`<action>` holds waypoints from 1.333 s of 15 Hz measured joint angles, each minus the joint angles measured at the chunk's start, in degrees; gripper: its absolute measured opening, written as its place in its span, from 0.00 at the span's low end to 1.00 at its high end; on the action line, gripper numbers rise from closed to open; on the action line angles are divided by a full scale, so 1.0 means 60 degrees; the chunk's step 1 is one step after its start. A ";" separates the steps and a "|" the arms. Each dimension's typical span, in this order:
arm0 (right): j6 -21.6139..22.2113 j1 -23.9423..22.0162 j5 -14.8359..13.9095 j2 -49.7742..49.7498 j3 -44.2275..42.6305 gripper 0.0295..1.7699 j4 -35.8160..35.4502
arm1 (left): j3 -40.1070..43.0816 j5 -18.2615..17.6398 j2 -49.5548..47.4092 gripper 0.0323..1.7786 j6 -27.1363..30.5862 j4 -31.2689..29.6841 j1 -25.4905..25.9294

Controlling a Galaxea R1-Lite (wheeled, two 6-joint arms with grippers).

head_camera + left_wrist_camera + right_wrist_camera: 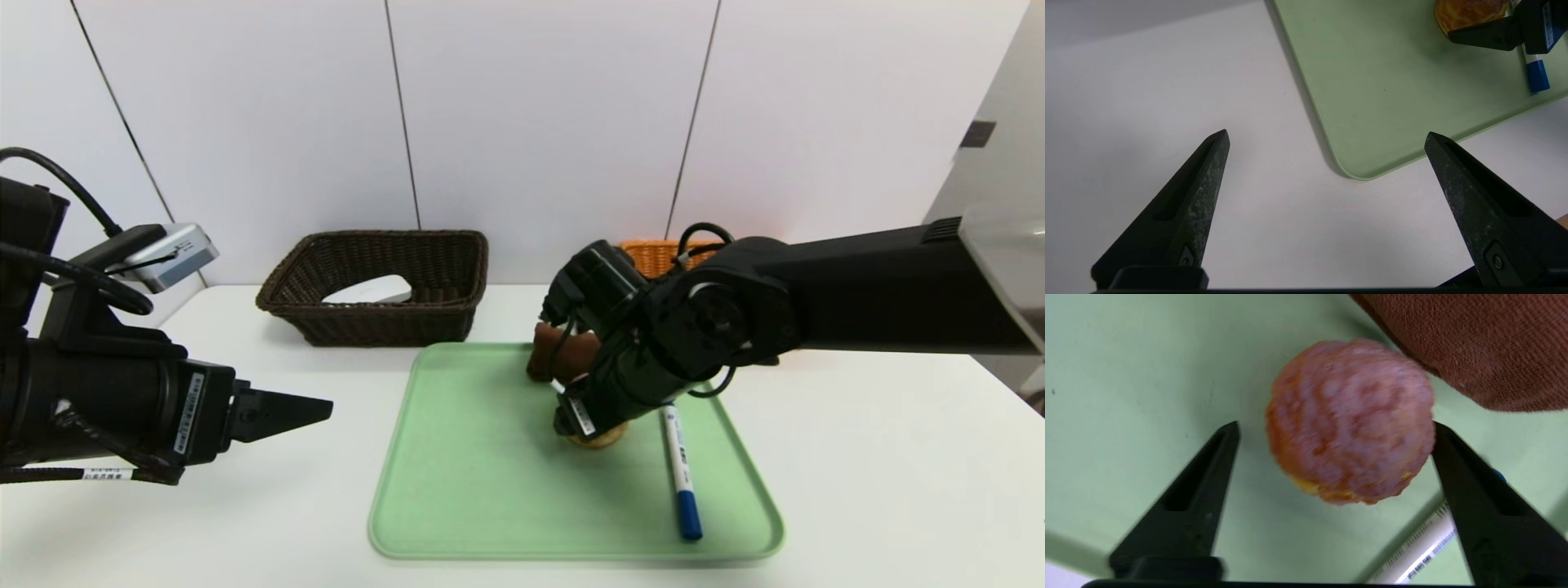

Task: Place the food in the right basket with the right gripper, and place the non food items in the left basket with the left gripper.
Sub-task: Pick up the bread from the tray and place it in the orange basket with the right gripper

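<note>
Head view: the green tray (482,482) sits on the white desk (882,457). The right gripper (1336,428) is low over the tray, its fingers spread around the round cream puff (1351,420). One finger looks like it is touching the puff. The brown towel (563,351) and the white marker with a blue cap (679,469) are on the tray too. Behind the tray are the dark brown basket (384,322), with a white case (371,291) inside, and the orange basket (657,257). Left of the tray, the left gripper (1327,134) has its fingers wide apart.
</note>
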 joint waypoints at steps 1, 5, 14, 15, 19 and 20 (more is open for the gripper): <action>0.0012 -0.0018 0.0004 0.0110 -0.0014 0.73 -0.0152 | 0.0000 0.0004 0.0000 0.95 0.0002 -0.0002 0.0000; -0.0004 -0.0051 -0.0004 0.0307 -0.0055 0.50 -0.0236 | 0.0000 0.0000 0.0004 0.95 0.0000 0.0000 0.0000; -0.0969 -0.0536 0.0028 -0.1558 -0.0965 0.46 -0.0189 | 0.0047 0.0004 -0.0049 0.95 -0.0012 0.0000 -0.0004; -0.1359 -0.0670 0.0033 -0.1843 -0.1111 0.46 -0.0185 | 0.0039 0.0004 -0.0051 0.95 -0.0016 0.0000 -0.0004; -0.3523 -0.1607 0.0065 -0.2674 -0.1365 0.46 -0.0236 | 0.0037 0.0008 -0.0067 0.95 -0.0016 0.0000 -0.0004; -0.4084 -0.1948 0.0120 -0.2765 -0.1384 0.46 -0.0317 | 0.0039 0.0004 -0.0067 0.95 -0.0016 -0.0002 -0.0004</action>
